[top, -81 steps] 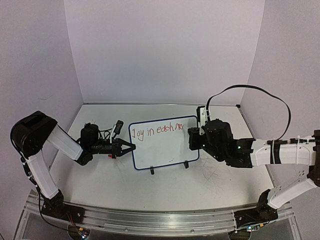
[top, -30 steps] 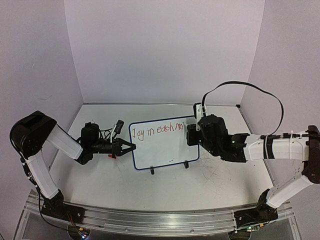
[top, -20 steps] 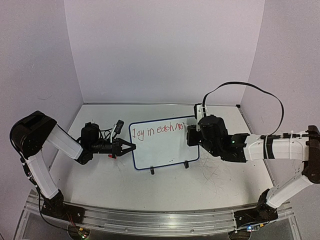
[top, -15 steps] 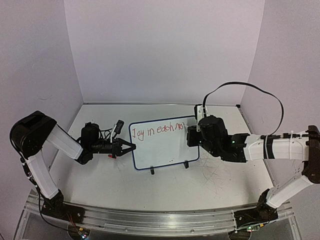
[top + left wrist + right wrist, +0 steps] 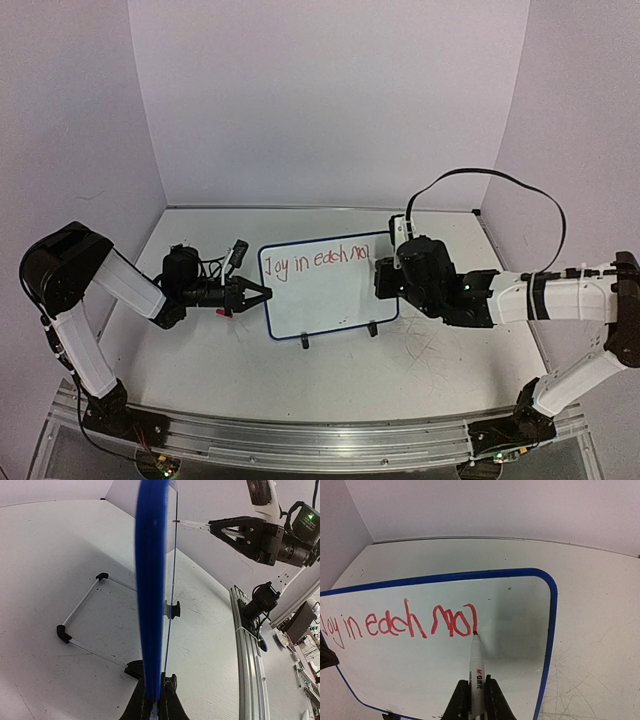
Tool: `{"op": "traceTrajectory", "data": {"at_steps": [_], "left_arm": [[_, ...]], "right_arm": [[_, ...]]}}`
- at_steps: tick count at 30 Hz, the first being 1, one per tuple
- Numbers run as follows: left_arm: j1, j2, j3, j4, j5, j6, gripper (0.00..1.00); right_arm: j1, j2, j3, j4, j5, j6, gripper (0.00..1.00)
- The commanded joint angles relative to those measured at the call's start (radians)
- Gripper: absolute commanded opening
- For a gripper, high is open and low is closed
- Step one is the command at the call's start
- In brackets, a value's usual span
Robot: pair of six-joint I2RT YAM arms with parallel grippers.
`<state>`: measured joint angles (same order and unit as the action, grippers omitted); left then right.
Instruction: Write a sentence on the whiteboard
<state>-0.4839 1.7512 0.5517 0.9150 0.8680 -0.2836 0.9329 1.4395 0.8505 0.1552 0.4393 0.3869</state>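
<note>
The whiteboard (image 5: 330, 300) stands upright at mid-table on black feet, its blue rim (image 5: 152, 580) seen edge-on in the left wrist view. My left gripper (image 5: 262, 293) (image 5: 155, 702) is shut on the board's left rim. Red handwriting, the sentence (image 5: 405, 622) (image 5: 315, 259), reads "Joy in each mo" plus one further hooked stroke. A white marker (image 5: 476, 665) is clamped in my shut right gripper (image 5: 474, 695) (image 5: 380, 276) at the board's right side. Its red tip touches the board at the foot of that last stroke.
Grey scratch marks (image 5: 420, 350) scuff the white tabletop right of the board. The board's wire stand (image 5: 85, 615) reaches out behind it. Walls close the table on three sides; a metal rail (image 5: 320, 440) runs along the near edge.
The right gripper has shifted slightly with the marker, and a new hooked stroke has appeared after "mo". The left gripper and the board have stayed put.
</note>
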Motion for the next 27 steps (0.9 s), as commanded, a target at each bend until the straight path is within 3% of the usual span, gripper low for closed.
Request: {"op": "traceTrajectory", "data": {"at_steps": [1, 27], "left_arm": [[-0.005, -0.002, 0.015, -0.065, -0.061, 0.047, 0.0], [-0.007, -0.002, 0.017, -0.07, -0.059, 0.05, 0.0]], "right_arm": [[0.002, -0.016, 0.002, -0.019, 0.002, 0.011, 0.0], [-0.002, 0.015, 0.05, 0.083, 0.069, -0.047, 0.0]]}}
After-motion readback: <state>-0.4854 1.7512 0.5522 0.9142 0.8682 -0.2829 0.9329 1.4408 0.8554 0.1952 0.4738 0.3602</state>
